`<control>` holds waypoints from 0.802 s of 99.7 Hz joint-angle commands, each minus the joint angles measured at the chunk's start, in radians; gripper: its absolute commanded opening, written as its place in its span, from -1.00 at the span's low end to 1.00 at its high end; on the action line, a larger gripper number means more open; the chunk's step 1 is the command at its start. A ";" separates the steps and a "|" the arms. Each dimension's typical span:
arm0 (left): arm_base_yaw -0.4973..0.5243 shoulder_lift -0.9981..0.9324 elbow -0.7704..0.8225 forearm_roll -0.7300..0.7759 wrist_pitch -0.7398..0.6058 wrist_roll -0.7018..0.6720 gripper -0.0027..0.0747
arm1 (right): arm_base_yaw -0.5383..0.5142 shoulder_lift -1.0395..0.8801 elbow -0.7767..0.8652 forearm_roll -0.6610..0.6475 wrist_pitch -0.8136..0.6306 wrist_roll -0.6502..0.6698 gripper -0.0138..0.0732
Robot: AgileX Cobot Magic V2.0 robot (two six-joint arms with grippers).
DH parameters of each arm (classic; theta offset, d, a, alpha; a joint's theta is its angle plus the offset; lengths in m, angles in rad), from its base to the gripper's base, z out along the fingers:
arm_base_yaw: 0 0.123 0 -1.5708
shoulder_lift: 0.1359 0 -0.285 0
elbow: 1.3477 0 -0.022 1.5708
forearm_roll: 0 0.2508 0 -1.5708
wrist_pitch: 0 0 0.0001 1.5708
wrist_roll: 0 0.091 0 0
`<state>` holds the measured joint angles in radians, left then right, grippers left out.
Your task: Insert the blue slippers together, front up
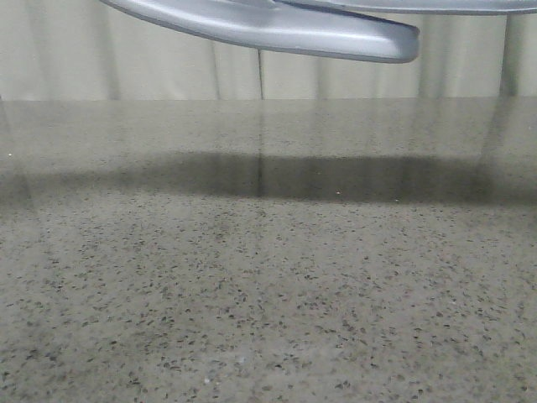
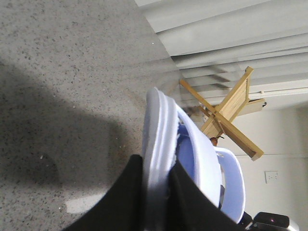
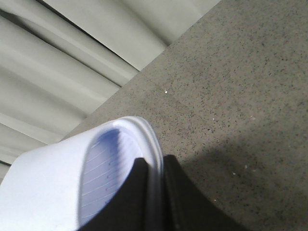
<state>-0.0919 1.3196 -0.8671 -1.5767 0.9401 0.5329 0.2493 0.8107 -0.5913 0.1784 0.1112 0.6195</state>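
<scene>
- Left gripper is clamped on the sole edge of the blue slippers.
- Right gripper pinches a slipper's rim.
- Both slippers hang above the speckled table, at twelve o'clock in the front view.

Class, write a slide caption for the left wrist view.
Left pincer clamps the blue slippers by the sole edge above the speckled table.

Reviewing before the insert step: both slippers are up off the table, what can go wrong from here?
1. The left gripper pinches only the thin sole edge of the slippers; a push could twist them loose.
2. The right gripper holds its slipper by the rim alone, same risk.
3. The front view shows parts of both slippers high over the table, so a slip means a drop.
</scene>
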 commanded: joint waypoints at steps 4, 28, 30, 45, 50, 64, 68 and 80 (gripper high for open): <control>-0.005 -0.023 -0.029 -0.111 0.114 0.013 -0.89 | 0.019 0.016 -0.030 0.004 -0.130 0.002 -0.93; -0.005 -0.023 -0.029 -0.151 0.166 0.019 -0.89 | 0.085 0.100 -0.030 0.004 -0.237 0.002 -0.93; -0.005 -0.023 -0.029 -0.151 0.166 0.019 -0.89 | 0.091 0.108 -0.030 0.004 -0.245 0.002 -0.93; -0.030 -0.023 -0.029 -0.151 0.168 0.020 -0.89 | 0.140 0.163 -0.030 -0.001 -0.323 0.002 -0.93; -0.049 -0.023 -0.029 -0.151 0.168 0.020 -0.89 | 0.157 0.179 -0.030 -0.002 -0.349 0.002 -0.93; -0.087 -0.023 -0.029 -0.154 0.174 0.021 -0.89 | 0.193 0.220 -0.030 -0.013 -0.411 0.002 -0.93; -0.092 -0.023 -0.029 -0.153 0.181 0.021 -0.89 | 0.201 0.227 -0.030 -0.023 -0.424 0.002 -0.93; -0.093 -0.023 -0.029 -0.161 0.191 0.021 -0.89 | 0.210 0.244 -0.030 -0.061 -0.463 0.002 -0.93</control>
<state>-0.1373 1.3196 -0.8671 -1.6672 0.9140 0.5672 0.4230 1.0565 -0.5832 0.1832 -0.1986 0.6195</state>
